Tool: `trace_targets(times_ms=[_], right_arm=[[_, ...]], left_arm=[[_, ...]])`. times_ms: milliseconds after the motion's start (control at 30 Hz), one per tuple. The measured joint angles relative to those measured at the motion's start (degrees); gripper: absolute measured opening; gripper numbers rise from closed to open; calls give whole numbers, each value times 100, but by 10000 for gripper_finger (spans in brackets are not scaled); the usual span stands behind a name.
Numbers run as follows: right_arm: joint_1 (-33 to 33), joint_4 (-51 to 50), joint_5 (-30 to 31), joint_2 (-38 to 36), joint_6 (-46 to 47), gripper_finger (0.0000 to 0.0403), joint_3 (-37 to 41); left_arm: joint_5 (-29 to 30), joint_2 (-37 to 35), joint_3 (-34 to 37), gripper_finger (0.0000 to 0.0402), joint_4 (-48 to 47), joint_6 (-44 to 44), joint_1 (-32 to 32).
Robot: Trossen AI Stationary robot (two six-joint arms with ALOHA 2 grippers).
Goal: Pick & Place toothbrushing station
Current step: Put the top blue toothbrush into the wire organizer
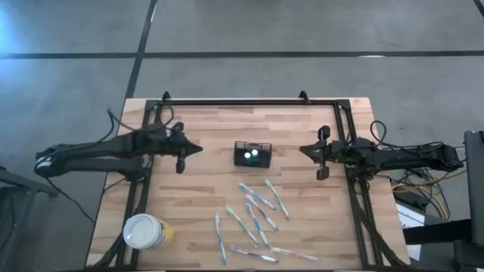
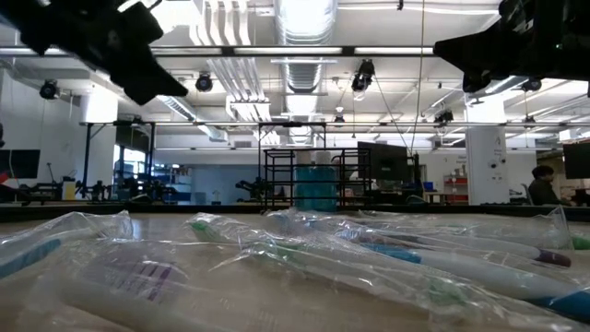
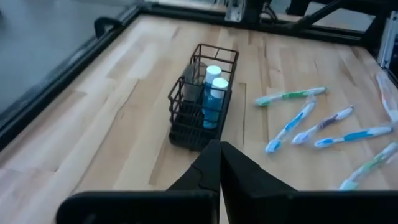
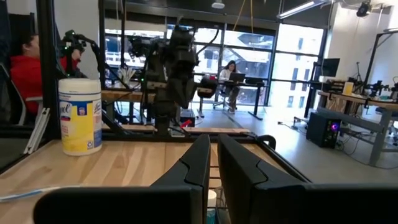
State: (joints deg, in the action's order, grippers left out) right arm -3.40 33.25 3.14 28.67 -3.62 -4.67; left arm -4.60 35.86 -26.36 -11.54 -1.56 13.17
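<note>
Near edge, canister: a round white-and-yellow canister of wipes with a white lid stands at the near left corner of the table (image 1: pixel 204 196).
Near half, toothbrushes: wrapped toothbrushes (image 1: pixel 255 219) lie scattered right of the canister, nearer than the holder, well apart from both grippers.
Centre, toothbrushing station: the black slatted holder (image 1: pixel 252 153) stands upright on the wood between the two arms, touched by neither. It holds two blue bottles with white caps (image 3: pixel 211 93).
Left gripper: the left gripper (image 1: pixel 196 149) hangs above the table just left of the holder, fingers pressed together, nothing between them.
Right gripper: the right gripper (image 1: pixel 304 150) hangs right of the holder, pointed toward it, fingers close together and gripping nothing.
Far: a seated person (image 4: pixel 231 74) works at a desk in the room beyond the table.
</note>
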Motion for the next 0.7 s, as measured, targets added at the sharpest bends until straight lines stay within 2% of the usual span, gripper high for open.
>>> trace_targets(times_ms=[167,433,700], right_arm=[[0,1,2,0,3,27,0],[2,7,45,0,164,27,-2],[2,3,690,0,355,27,9]], left_arm=[[-48,-635,767,3,507,432,11],[-50,-1457,1214,3,812,465,15],[-48,-1994,1596,2,987,404,23]])
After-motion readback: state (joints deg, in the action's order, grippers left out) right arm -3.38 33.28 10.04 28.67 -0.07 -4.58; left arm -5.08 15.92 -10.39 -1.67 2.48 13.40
